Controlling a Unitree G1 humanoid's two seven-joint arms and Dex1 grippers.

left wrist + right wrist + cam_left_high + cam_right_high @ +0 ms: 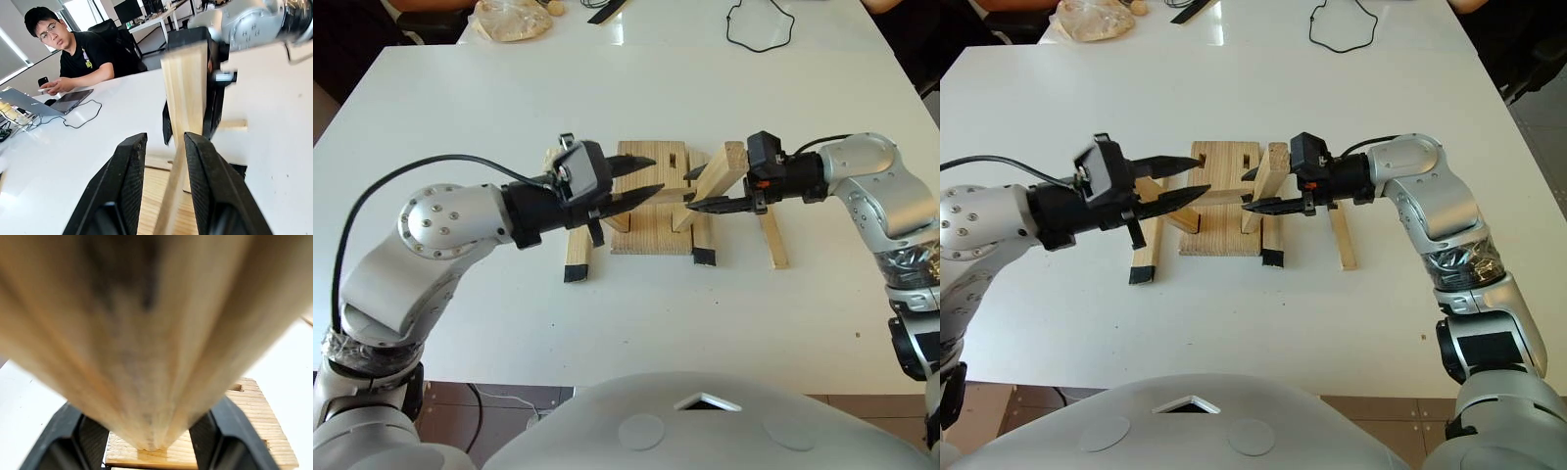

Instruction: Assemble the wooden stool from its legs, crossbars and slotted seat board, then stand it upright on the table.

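Observation:
The slotted seat board (646,235) lies flat at the table's middle, with leg pieces leaning on and beside it. My right gripper (689,191) is shut on a wooden leg (729,162) that stands up from the board's near right slot. This leg (146,333) looms close between the fingers in the right wrist view. My left gripper (659,174) hovers open over the board's left half, its tips facing the right gripper. A thin crossbar (1222,197) runs between the two. Black-footed legs lie at the left (578,253) and the right (773,240).
A black cable (754,29), a crumpled plastic bag (514,20) and a dark object (607,10) lie on the adjoining table at the far side. White table surface (460,108) spreads out around the stool parts.

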